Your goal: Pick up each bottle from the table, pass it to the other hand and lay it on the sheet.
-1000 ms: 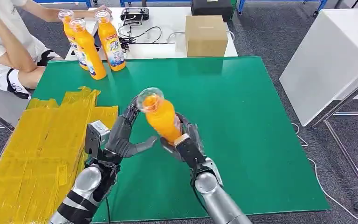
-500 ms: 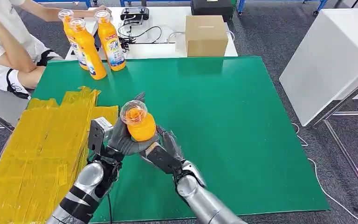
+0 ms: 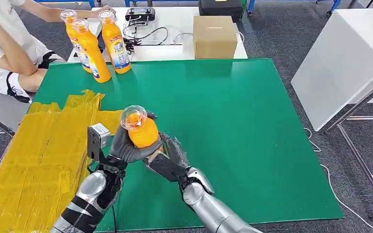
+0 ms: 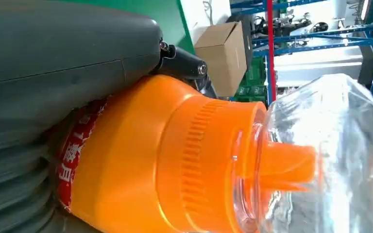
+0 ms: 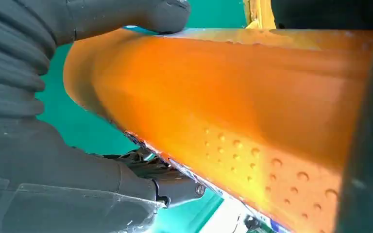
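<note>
The right hand has carried the orange bottle (image 3: 141, 131) lower and nearer the yellow sheet (image 3: 34, 155) than a second ago, when the right hand alone held it further out over the green mat (image 3: 252, 136) and the left hand was spread beside it. Now the left hand (image 3: 126, 148) wraps its fingers around the bottle's body below the clear cap (image 3: 134, 117), and the left wrist view shows a finger (image 4: 68, 53) pressed along the bottle's shoulder. The right hand (image 3: 167, 158) has its fingers curled against the lower part of the bottle; the right wrist view shows the thumb (image 5: 126, 14) lying over the orange side and the fingers beneath it. The bottle is off the mat, tilted with its cap up, just beside the sheet's near edge. Three more bottles (image 3: 99, 46) stand upright at the mat's far corner, beyond the sheet. Past them sits a person (image 3: 5, 48), and a cardboard box (image 3: 214, 37) rests on a white table (image 3: 170, 29) behind the mat
</note>
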Tool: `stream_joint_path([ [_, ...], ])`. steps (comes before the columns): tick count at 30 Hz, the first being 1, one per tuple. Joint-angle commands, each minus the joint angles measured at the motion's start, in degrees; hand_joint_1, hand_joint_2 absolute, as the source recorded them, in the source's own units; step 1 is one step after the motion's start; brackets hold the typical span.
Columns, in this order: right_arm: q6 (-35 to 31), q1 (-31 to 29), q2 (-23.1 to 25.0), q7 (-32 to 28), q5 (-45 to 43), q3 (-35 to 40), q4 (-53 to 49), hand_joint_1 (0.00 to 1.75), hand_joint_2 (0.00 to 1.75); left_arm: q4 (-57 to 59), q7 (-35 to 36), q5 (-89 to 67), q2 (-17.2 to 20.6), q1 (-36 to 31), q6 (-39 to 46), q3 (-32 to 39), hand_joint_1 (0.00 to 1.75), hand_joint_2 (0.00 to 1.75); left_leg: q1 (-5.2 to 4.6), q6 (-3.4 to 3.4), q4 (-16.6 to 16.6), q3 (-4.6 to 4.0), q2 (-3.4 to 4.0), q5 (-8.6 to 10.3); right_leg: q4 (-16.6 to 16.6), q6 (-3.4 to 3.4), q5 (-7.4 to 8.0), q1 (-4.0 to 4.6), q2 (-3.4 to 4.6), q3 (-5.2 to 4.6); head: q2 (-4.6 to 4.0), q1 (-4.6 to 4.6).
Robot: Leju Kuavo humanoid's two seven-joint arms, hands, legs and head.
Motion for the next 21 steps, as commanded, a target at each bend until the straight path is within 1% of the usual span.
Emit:
stream_joint_path([
  [1, 0.2, 0.4, -1.4, -0.7, 0.4, 4.3, 0.6, 1.75, 1.75, 2.6, 0.0, 0.3, -0.3, -3.1, 0.1, -0.8, 1.75, 1.75, 0.04, -0.05, 0.0, 0.14, -0.09, -0.04, -0.1, 0.01, -0.05, 0.04, -0.12, 0.21, 0.0, -0.02],
  [4, 0.3, 0.8, -1.6, -0.7, 0.0, 4.3, -0.2, 1.75, 1.75, 2.4, -0.2, 0.1, -0.3, -3.0, 0.7, -0.6, 1.75, 1.75, 0.04, -0.04, 0.0, 0.12, -0.08, -0.03, -0.1, 0.01, -0.04, 0.04, -0.11, 0.18, 0.0, -0.02],
  [5, 0.0, 1.5, -2.1, -1.0, -0.7, 4.0, -1.8, 1.66, 1.75, 2.1, -0.5, -0.2, -0.2, -2.8, 1.6, -0.4, 1.75, 1.75, 0.04, -0.06, 0.0, 0.18, -0.09, -0.06, -0.1, 0.01, -0.08, 0.04, -0.12, 0.26, 0.0, 0.0],
  [6, -0.7, 2.2, -2.4, -1.4, -1.4, 3.3, -3.3, 0.14, 1.75, 1.8, -0.7, -0.6, 0.0, -2.6, 2.4, -0.1, 1.75, 1.75, 0.03, -0.05, 0.0, 0.12, -0.11, -0.03, -0.1, 0.01, -0.06, 0.03, -0.14, 0.19, 0.0, 0.0],
  [7, -1.4, 3.9, -3.5, -1.6, -2.2, 2.5, -6.9, 0.0, 1.75, 0.9, -1.3, -2.2, 0.5, -2.1, 4.6, 0.5, 1.75, 1.75, 0.05, -0.06, 0.0, 0.2, -0.12, -0.06, -0.1, 0.01, -0.09, 0.05, -0.15, 0.29, 0.0, -0.02],
  [10, -1.9, 9.2, -7.1, -0.7, -3.8, 0.1, -18.3, 0.0, 1.75, -1.2, -3.8, -12.3, 2.0, -0.4, 15.4, 2.6, 1.75, 1.75, 0.02, -0.03, -0.1, 0.11, -0.12, -0.03, -0.1, 0.01, -0.05, 0.02, -0.13, 0.18, 0.0, -0.02],
  [11, -2.7, 12.1, -8.7, -0.6, -4.0, -2.0, -24.6, 0.0, 1.75, -1.4, -4.3, -26.0, 2.4, 0.5, 27.8, 4.4, 1.75, 1.75, 0.03, -0.04, -0.1, 0.2, -0.11, -0.07, -0.1, 0.01, -0.09, 0.03, -0.14, 0.28, 0.0, 0.0],
  [12, -3.2, 14.3, -9.7, -0.4, -3.8, -3.7, -29.3, 0.0, 1.75, -1.9, -3.2, -33.4, 2.7, 1.4, 32.5, 5.8, 1.75, 1.75, 0.03, -0.03, 0.0, 0.08, -0.09, -0.03, -0.1, 0.01, -0.04, 0.03, -0.09, 0.16, 0.0, 0.0],
  [13, -3.5, 16.7, -10.6, 0.3, -3.5, -5.9, -34.4, 0.0, 1.75, -1.8, -1.0, -42.8, 3.0, 2.4, 37.2, 8.1, 1.75, 1.75, 0.02, -0.04, -0.1, 0.18, -0.08, -0.08, -0.1, 0.02, -0.09, 0.03, -0.1, 0.28, 0.0, 0.0],
  [14, -3.8, 18.6, -11.3, 0.4, -3.3, -8.0, -38.3, 0.0, 1.75, -2.9, 1.4, -51.2, 2.4, 3.9, 37.7, 11.2, 1.75, 1.75, 0.05, -0.07, -0.1, 0.37, -0.07, -0.17, -0.2, 0.03, -0.16, 0.06, -0.11, 0.48, 0.0, 0.02],
  [15, -3.8, 20.3, -12.1, 0.8, -3.2, -9.6, -41.6, 0.0, 1.75, -3.3, 2.8, -58.4, 2.3, 4.7, 37.7, 13.4, 1.75, 1.75, -0.01, -0.04, -0.1, 0.12, -0.04, -0.08, -0.1, 0.02, -0.07, 0.0, -0.06, 0.19, 0.0, -0.02],
  [16, -2.9, 22.4, -13.0, 1.1, -3.2, -12.2, -45.1, 0.0, 1.75, -2.6, 8.1, -70.1, 2.3, 5.8, 37.7, 15.6, 1.75, 1.75, 0.02, -0.05, -0.1, 0.21, -0.06, -0.13, -0.1, 0.02, -0.12, 0.03, -0.08, 0.3, 0.0, 0.0],
  [17, -2.1, 23.2, -13.4, 1.2, -3.5, -13.2, -46.3, 0.0, 1.75, -2.3, 8.3, -70.0, 2.9, 6.0, 37.7, 15.5, 1.75, 1.75, -0.02, -0.02, -0.1, 0.09, -0.07, -0.07, -0.1, 0.03, -0.07, -0.02, -0.06, 0.15, 0.0, -0.02],
  [18, -1.6, 23.5, -13.4, 1.2, -3.5, -13.6, -46.6, 0.0, 1.75, -2.3, 8.2, -69.9, 2.9, 6.0, 37.7, 15.6, 1.75, 1.75, 0.0, -0.03, -0.1, 0.2, -0.1, -0.13, -0.1, 0.03, -0.12, 0.0, -0.09, 0.28, 0.0, 0.0],
  [21, -1.5, 23.4, -13.1, 1.1, -3.4, -13.6, -46.0, 0.0, 1.75, -2.1, 8.2, -70.1, 2.7, 5.8, 37.7, 15.6, 1.75, 1.75, -0.02, -0.03, 0.0, -0.01, -0.11, -0.07, 0.0, 0.01, -0.06, -0.01, -0.07, 0.07, 0.0, -0.02],
])
